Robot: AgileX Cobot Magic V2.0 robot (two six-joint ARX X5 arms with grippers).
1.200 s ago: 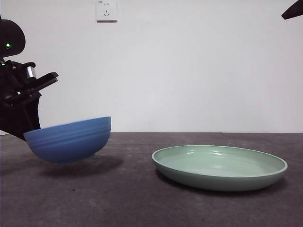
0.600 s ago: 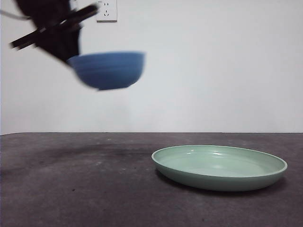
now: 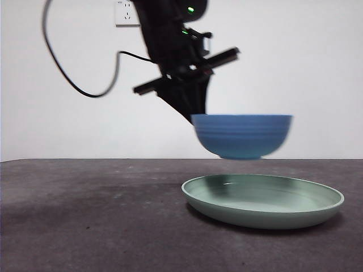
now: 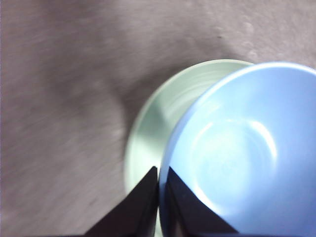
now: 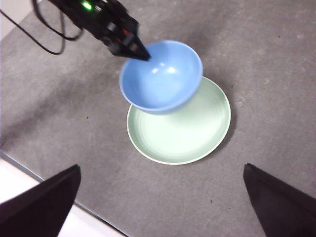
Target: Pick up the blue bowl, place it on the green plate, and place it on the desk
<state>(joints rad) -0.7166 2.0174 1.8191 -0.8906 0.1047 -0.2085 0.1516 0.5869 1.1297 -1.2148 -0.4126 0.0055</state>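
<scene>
The blue bowl [image 3: 243, 136] hangs level in the air just above the green plate [image 3: 264, 201], which lies on the dark grey desk [image 3: 85, 215]. My left gripper [image 3: 193, 116] is shut on the bowl's rim at its left side. In the left wrist view the jaws [image 4: 159, 173] pinch the bowl's rim [image 4: 237, 158], with the plate [image 4: 158, 118] below it. The right wrist view looks down on the bowl [image 5: 160, 76], which overlaps the plate's [image 5: 187, 133] edge. My right gripper [image 5: 162, 168] is open and empty, high above the desk.
A black cable [image 3: 74, 85] loops from the left arm [image 5: 106, 22] in front of the white wall. A wall socket [image 3: 127, 12] sits at the top. The desk's edge [image 5: 49, 182] runs near the right gripper's side.
My left gripper has carried the bowl from low at the left, up, then right and down, to just above the plate. The plate has not moved.
</scene>
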